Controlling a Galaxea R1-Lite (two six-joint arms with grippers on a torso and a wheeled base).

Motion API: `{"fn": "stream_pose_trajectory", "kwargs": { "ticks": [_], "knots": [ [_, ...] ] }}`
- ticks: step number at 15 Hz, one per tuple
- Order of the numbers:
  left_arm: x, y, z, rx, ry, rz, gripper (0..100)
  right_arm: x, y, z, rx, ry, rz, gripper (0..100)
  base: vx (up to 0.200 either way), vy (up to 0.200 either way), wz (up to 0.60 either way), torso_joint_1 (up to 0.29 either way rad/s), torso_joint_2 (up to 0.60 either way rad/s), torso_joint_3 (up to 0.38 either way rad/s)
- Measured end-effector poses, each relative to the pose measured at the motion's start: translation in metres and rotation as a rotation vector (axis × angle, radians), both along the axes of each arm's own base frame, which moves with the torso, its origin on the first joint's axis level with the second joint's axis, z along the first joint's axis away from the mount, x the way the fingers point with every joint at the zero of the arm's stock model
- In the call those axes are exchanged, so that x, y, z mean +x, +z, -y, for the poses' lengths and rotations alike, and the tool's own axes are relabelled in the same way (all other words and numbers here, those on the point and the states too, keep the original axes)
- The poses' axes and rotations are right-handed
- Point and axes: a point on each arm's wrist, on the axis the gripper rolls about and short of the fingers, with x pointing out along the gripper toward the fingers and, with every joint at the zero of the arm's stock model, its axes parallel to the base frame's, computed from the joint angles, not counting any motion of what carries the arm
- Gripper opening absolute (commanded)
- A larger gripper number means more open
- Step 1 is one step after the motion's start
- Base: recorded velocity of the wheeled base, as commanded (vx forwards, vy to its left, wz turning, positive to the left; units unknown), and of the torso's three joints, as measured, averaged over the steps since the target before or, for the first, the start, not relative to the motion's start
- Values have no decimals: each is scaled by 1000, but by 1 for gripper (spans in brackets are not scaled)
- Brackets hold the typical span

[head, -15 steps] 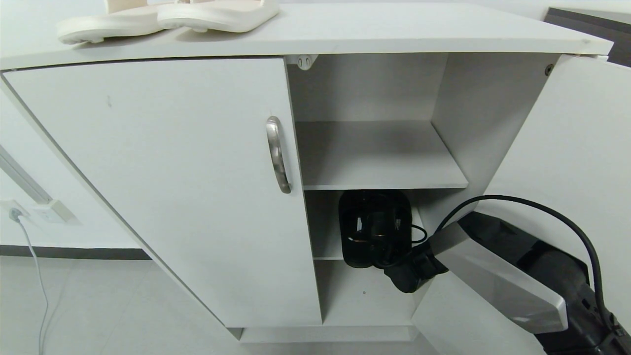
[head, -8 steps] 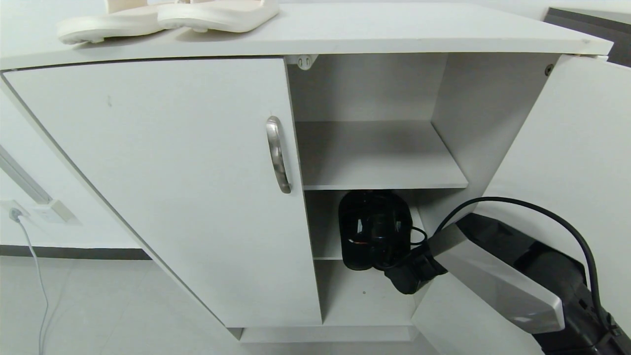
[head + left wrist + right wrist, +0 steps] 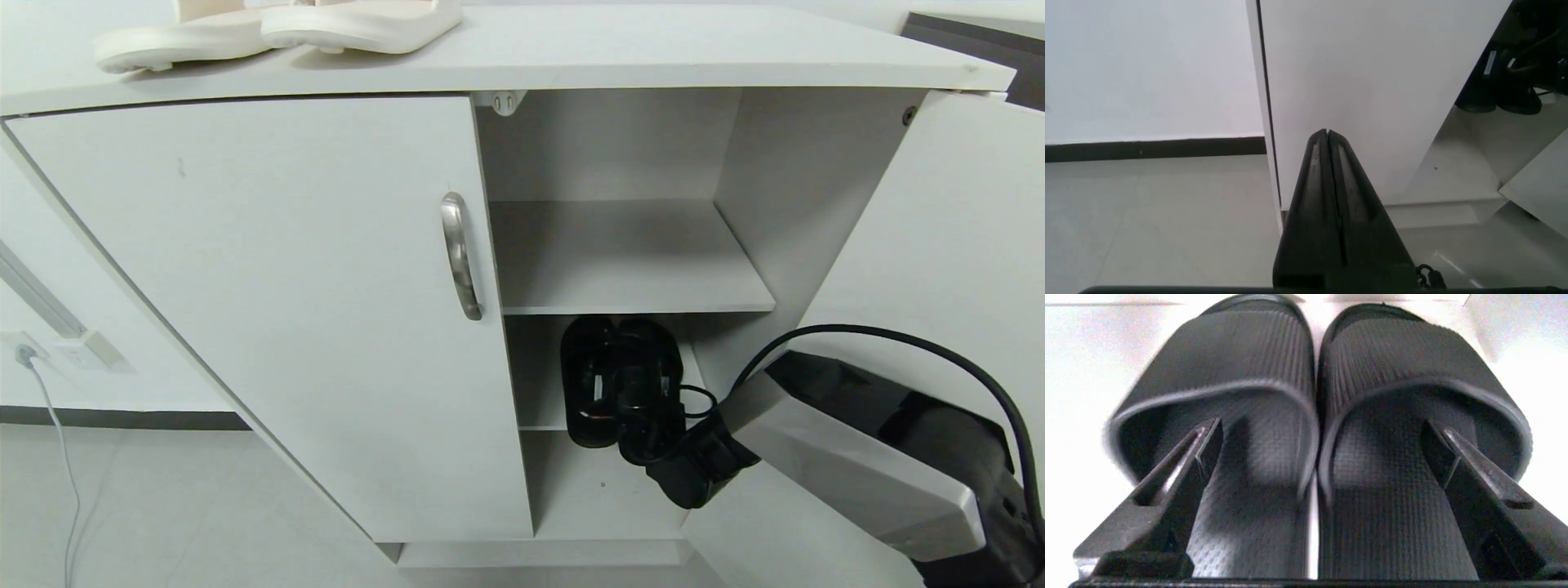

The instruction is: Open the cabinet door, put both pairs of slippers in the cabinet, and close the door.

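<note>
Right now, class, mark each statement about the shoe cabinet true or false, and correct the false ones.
1. The black slippers sit inside the cabinet, below the upper shelf. True.
2. The cream slippers are on the upper shelf. False: they lie on top of the cabinet.
3. The left gripper is shut. True.
4. Both doors are open. False: the left door is closed and only the right door is open.
5. The right gripper is shut. False: it is open, with one finger at each black slipper.
</note>
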Motion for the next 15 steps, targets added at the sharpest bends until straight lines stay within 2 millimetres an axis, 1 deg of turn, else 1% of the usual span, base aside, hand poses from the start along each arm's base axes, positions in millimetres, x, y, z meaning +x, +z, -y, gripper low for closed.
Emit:
{"fn": "stream_pose_trajectory", "kwargs": {
  "ticks": [2,7,10,12,15],
  "knots": [
    [0,0,0,0,0,0,0,-19,3,2,-5,20,-7,100,0,0,0,0,0,0],
    [0,0,0,0,0,0,0,-81,16,6,-13,103,-36,100,0,0,0,0,0,0],
    [0,0,0,1,0,0,0,-112,21,8,14,146,-59,100,0,0,0,0,0,0],
    [0,0,0,0,0,0,0,-122,24,12,19,159,-65,100,0,0,0,0,0,0],
    [0,0,0,1,0,0,0,-124,28,15,22,162,-62,100,0,0,0,0,0,0]
  ]
}}
